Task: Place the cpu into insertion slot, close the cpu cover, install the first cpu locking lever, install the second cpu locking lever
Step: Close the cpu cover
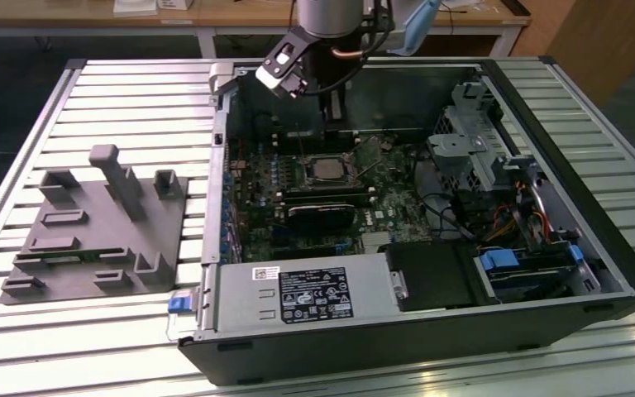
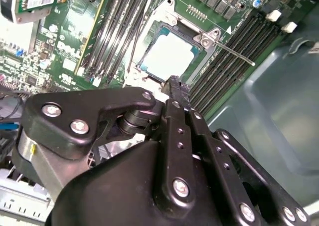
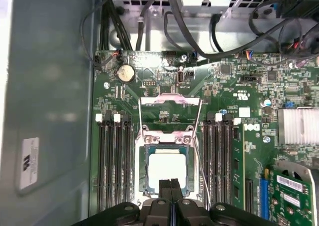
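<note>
The cpu point(image 3: 168, 167) lies flat — face up — in the insertion slot point(image 3: 143, 178); hand point(image 3: 170, 184) pressed together, empty.

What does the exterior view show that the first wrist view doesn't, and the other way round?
Exterior view: the grey fixture block on the slatted table, and the whole computer case. First wrist view: the round coin battery, and that the pincer is shut. Both: the cpu lying in the insertion slot on the green board.
</note>
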Action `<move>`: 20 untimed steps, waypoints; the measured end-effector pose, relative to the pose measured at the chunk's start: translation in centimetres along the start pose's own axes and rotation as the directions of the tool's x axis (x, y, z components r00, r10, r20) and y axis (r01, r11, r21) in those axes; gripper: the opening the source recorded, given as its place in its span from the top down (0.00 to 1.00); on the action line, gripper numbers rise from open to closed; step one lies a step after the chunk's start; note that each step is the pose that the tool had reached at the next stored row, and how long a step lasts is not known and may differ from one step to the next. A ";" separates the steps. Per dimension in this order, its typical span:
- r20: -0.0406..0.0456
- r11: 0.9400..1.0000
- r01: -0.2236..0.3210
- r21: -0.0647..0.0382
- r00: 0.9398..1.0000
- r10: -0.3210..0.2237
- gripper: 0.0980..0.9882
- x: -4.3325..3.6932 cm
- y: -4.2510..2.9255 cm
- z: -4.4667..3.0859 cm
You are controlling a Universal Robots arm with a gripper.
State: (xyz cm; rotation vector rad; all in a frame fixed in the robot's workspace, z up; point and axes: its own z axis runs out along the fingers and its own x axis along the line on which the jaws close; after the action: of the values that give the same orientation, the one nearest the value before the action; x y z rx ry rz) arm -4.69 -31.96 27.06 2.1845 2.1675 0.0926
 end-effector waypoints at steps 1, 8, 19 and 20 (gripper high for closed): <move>0.000 1.000 0.000 0.000 1.000 0.000 0.99 0.00 0.03 -0.29; 0.000 1.000 0.000 0.000 1.000 0.000 0.99 0.00 0.09 -0.55; 0.000 1.000 0.000 0.001 1.000 0.000 0.99 0.03 3.30 -0.27; 0.000 1.000 0.000 0.001 1.000 0.000 0.99 0.04 3.75 -0.23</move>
State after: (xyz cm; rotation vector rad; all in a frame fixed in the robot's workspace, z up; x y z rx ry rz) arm -0.97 -31.96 27.61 2.1852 2.1683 0.0910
